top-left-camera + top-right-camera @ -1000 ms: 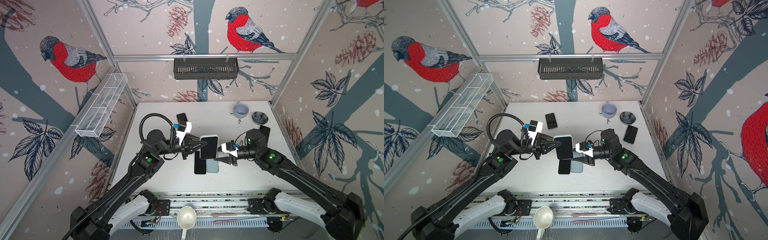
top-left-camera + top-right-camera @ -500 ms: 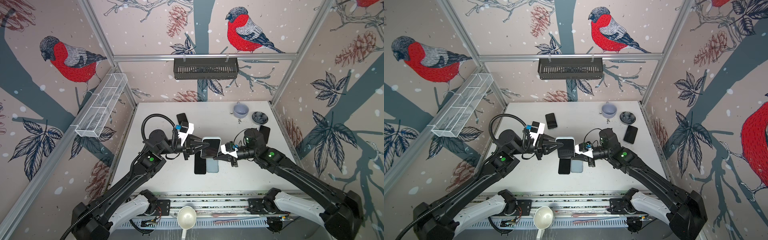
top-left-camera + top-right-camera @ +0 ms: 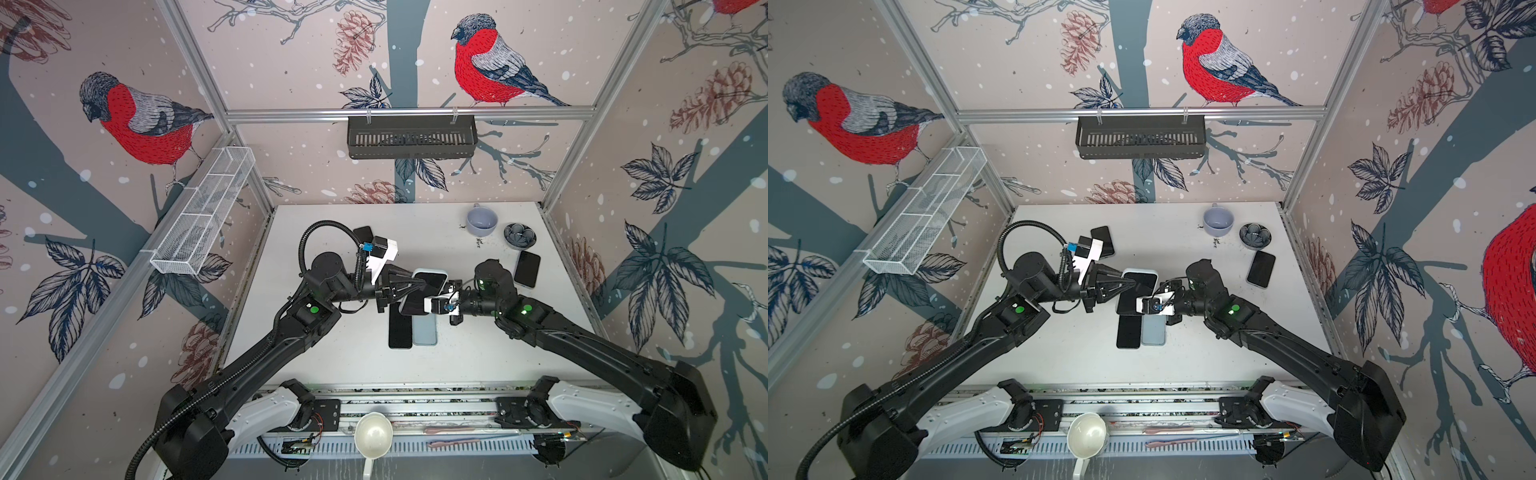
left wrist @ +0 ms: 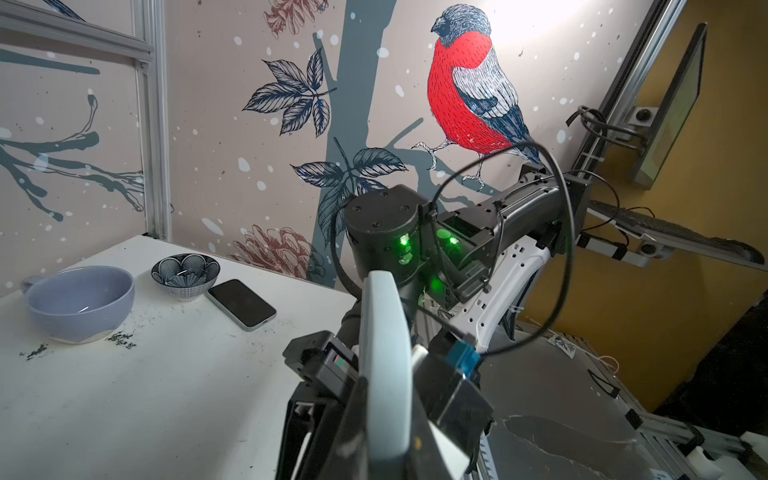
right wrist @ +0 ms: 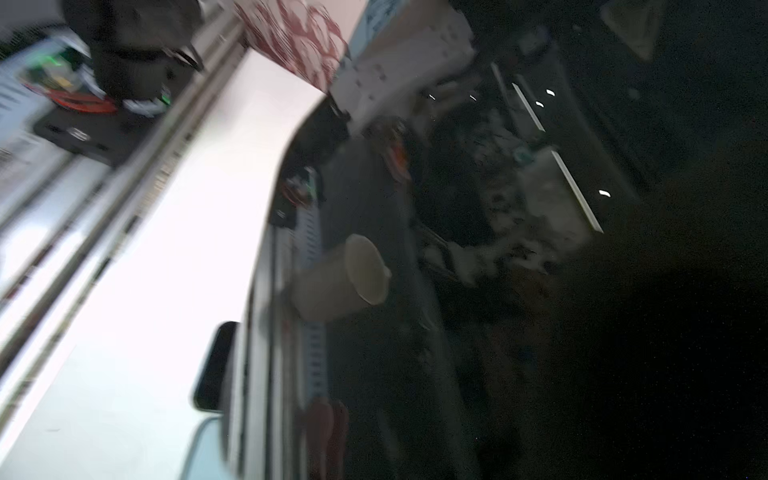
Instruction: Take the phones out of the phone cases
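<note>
A phone in a pale case hangs tilted above the middle of the table, dark screen up. My left gripper is shut on its left side. In the left wrist view the case's pale edge runs up out of the left gripper. My right gripper is shut at the case's lower right edge. Its fingertips are hidden under its camera mount, so I cannot tell what they pinch. The right wrist view is dark and blurred and shows no jaws.
Under the held phone lie a black phone and a pale blue one. A dark-screened phone, a lilac cup and a patterned bowl sit back right. Another black phone lies back left, and a white ladle sits at the front rail.
My right gripper has moved left to the phone's right edge and gone from partly open to shut. The left gripper has kept its grip, and the phone has barely shifted.
</note>
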You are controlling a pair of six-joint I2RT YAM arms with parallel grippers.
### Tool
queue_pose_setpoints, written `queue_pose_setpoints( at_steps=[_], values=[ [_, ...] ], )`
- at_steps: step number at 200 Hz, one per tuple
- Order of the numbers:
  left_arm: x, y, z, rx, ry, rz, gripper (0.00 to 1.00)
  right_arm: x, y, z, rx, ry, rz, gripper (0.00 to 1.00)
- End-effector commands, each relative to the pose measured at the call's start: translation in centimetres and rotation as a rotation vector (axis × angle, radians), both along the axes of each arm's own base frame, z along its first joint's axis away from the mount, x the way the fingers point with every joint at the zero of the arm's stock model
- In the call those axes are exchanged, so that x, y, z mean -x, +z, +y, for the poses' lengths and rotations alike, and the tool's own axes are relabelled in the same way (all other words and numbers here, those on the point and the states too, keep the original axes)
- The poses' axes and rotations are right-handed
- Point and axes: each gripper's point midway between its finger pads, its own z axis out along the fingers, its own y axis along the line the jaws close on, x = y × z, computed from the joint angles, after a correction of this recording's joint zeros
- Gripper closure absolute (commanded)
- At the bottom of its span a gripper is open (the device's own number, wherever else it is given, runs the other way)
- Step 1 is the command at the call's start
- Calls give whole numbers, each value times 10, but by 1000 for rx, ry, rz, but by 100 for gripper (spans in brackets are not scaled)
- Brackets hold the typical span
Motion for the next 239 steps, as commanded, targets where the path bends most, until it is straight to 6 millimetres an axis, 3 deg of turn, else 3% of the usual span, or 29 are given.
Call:
queue_pose_setpoints(
  at_steps=[1,32,62,83,133,183,239],
  values=[
    [10,18,2,51,-49,-12,100,-51,25,-27,-31,-314,-256,96],
    [3,23,8,73,8,2,100,-47,53,-53,-238,-426,-253,43],
    [-18,39,30,168,154,69,100,-50,77,-88,-466,-513,-142,24],
    [-31,48,36,221,220,168,100,-47,79,-90,-551,-473,-2,15],
    [-29,63,34,263,162,257,100,2,62,-57,-521,-155,195,15],
    [-41,60,35,313,179,389,100,6,75,-55,-591,-124,255,14],
    [-54,63,45,502,135,598,100,10,94,-62,-794,-131,531,11]
  ],
)
